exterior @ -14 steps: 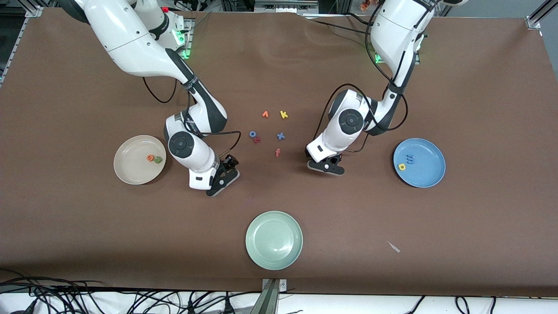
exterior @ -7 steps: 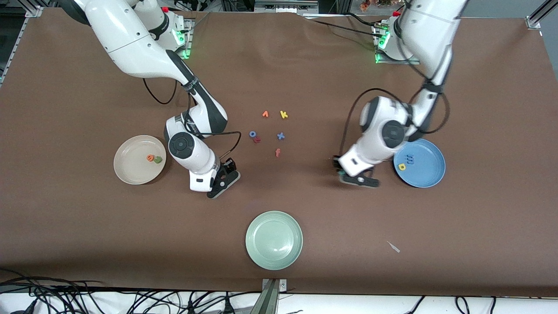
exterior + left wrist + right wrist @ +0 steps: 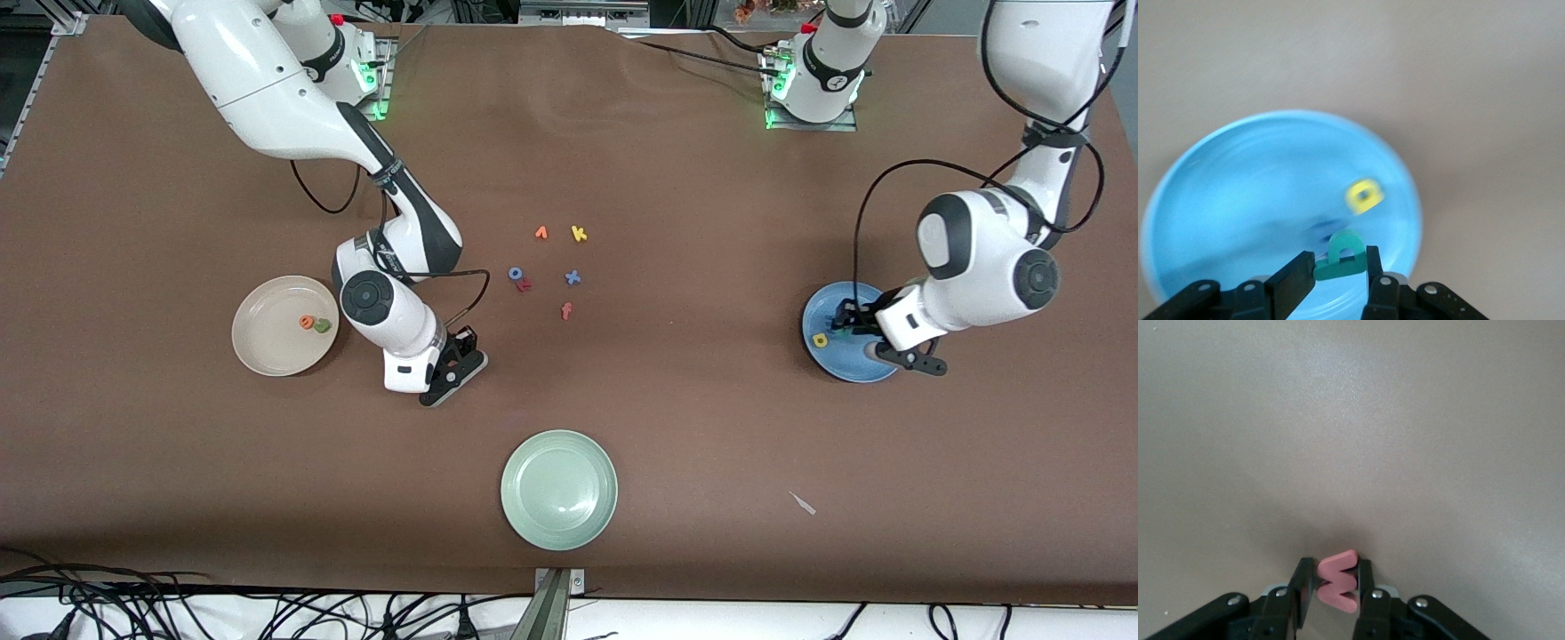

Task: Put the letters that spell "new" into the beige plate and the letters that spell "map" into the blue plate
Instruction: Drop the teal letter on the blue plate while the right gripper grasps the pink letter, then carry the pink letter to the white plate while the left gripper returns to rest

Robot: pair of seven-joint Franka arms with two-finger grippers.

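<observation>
My left gripper (image 3: 1340,257) is shut on the teal looped letter (image 3: 1338,269) and hangs over the blue plate (image 3: 1238,187). In the front view, the left gripper (image 3: 846,320) is over the blue plate (image 3: 876,307). A yellow looped letter (image 3: 820,340) lies in that plate. My right gripper (image 3: 1337,577) is shut on the pinkish-red w (image 3: 1338,585), low over bare table. In the front view the right gripper (image 3: 455,357) is beside the beige plate (image 3: 267,342). The orange e (image 3: 307,323) and green n (image 3: 322,326) lie in the beige plate.
Loose letters lie mid-table: an orange v (image 3: 540,233), yellow k (image 3: 579,234), blue o (image 3: 515,274), a small red letter (image 3: 524,285), blue x (image 3: 573,277) and orange-red f (image 3: 565,310). A pale green plate (image 3: 558,489) sits nearest the front camera.
The left arm has swung from mid-table toward its own end, carrying the teal letter over the blue plate. The right gripper has closed on the w and barely moved.
</observation>
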